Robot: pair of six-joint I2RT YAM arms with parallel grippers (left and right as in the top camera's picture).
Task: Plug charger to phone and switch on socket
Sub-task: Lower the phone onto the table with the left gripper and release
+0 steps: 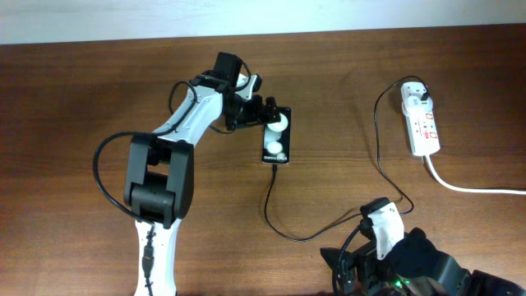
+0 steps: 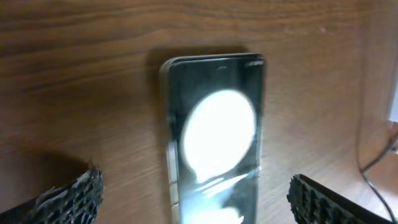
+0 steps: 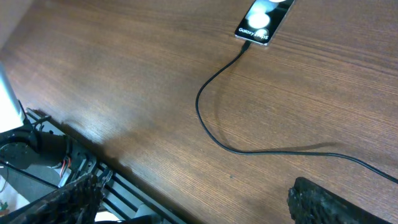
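The black phone (image 1: 277, 136) lies face up at mid-table, with two white blobs on it. My left gripper (image 1: 263, 111) is open at its far end. In the left wrist view its fingers (image 2: 199, 205) straddle the phone (image 2: 214, 130) with a gap on each side. The charger's thin black cable (image 1: 283, 234) meets the phone's near end, curls right, and rises to a white plug head (image 1: 419, 97) on the white socket strip (image 1: 422, 127). My right gripper (image 1: 349, 259) is open and empty at the front edge. Its wrist view (image 3: 193, 205) shows the cable (image 3: 205, 121) reaching the phone (image 3: 264, 15).
The socket's thick white cord (image 1: 468, 187) runs off to the right edge. The table's front edge and a metal rail (image 3: 93, 165) lie just under my right gripper. The left arm's black cable loop (image 1: 103, 177) hangs at the left.
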